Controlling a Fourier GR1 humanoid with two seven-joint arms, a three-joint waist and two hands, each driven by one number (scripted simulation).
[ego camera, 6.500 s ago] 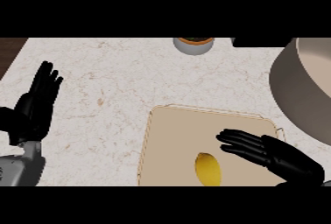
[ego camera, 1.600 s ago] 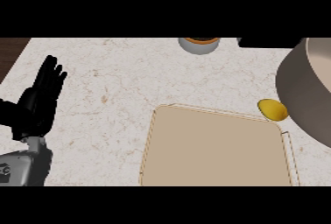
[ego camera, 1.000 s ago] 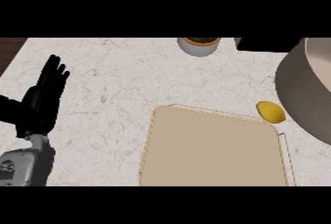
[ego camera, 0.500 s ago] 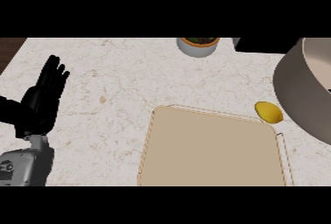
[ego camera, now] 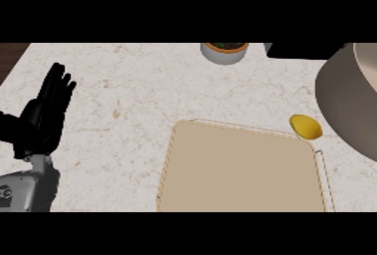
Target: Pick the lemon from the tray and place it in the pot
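Observation:
A yellow lemon (ego camera: 305, 126) lies on the counter between the far right corner of the beige tray (ego camera: 239, 174) and the wall of the big grey pot (ego camera: 352, 94). It is off the tray and outside the pot. The tray holds nothing. My left hand (ego camera: 44, 117) rests open at the left edge, fingers up, far from the lemon. My right hand does not show in the head view.
A small grey pot with a plant (ego camera: 224, 51) stands at the counter's back edge. A dark object (ego camera: 302, 50) sits at the back right beside the big pot. Speckled white counter (ego camera: 140, 104) stretches between my left hand and the tray.
Early on my right hand hovered over the tray with the lemon on it. Now the hand is out of view and the lemon lies beside the pot, almost still over the last second.

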